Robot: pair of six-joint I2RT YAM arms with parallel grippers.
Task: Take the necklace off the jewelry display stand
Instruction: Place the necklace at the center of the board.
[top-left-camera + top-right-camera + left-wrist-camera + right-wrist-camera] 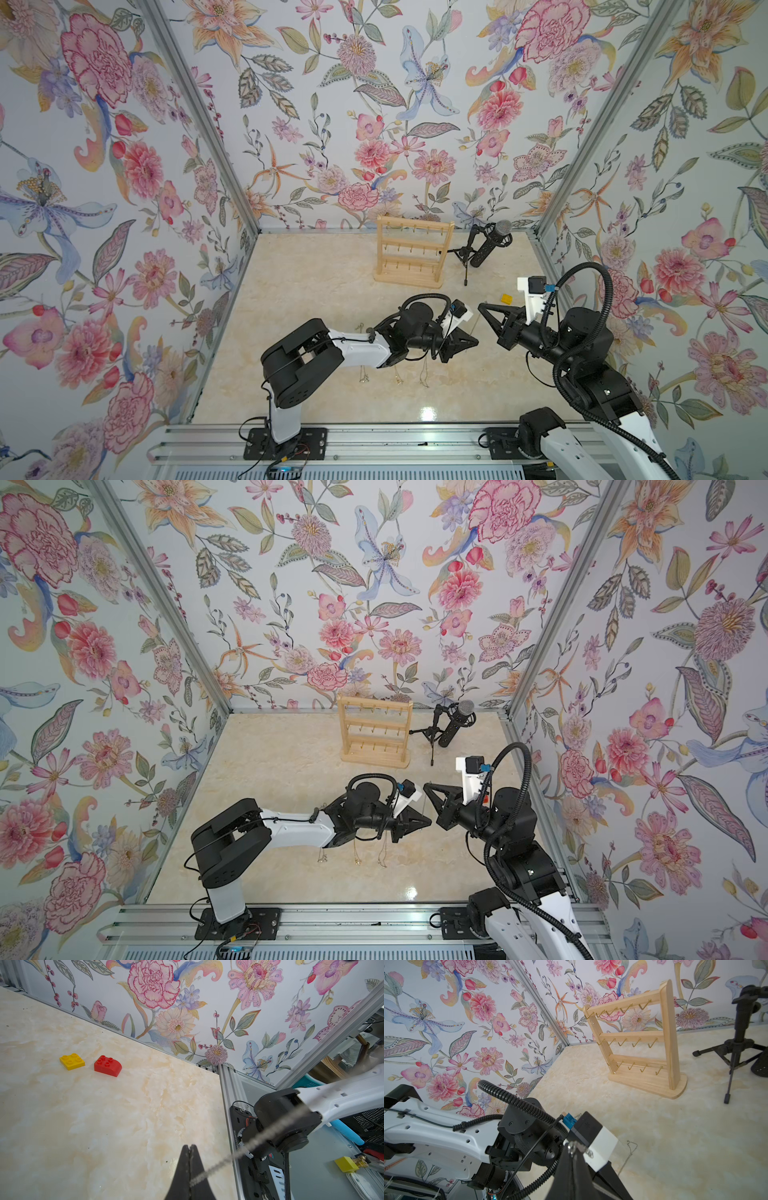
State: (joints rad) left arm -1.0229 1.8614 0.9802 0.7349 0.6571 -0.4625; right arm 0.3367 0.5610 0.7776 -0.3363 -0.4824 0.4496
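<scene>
The light-wood jewelry display stand [413, 253] [376, 731] [639, 1043] stands at the back of the table, and its gold hooks look bare. My two grippers face each other with a gap between their tips near mid-table, well in front of the stand. The left gripper [473, 341] [428, 823] [189, 1146] is shut on the necklace [228, 1159], whose blurred silver chain runs out of the jaws. The right gripper [482, 307] [426, 787] [572, 1147] is shut on the necklace's clasp end [579, 1148], just above the left wrist camera.
A black microphone on a tripod [490, 245] [737, 1043] stands right of the stand. A yellow brick [72, 1061] and a red brick [108, 1065] lie near the right wall. Other fine chains [399, 378] [357, 858] lie under the left arm, and one [629, 1151] beside its wrist.
</scene>
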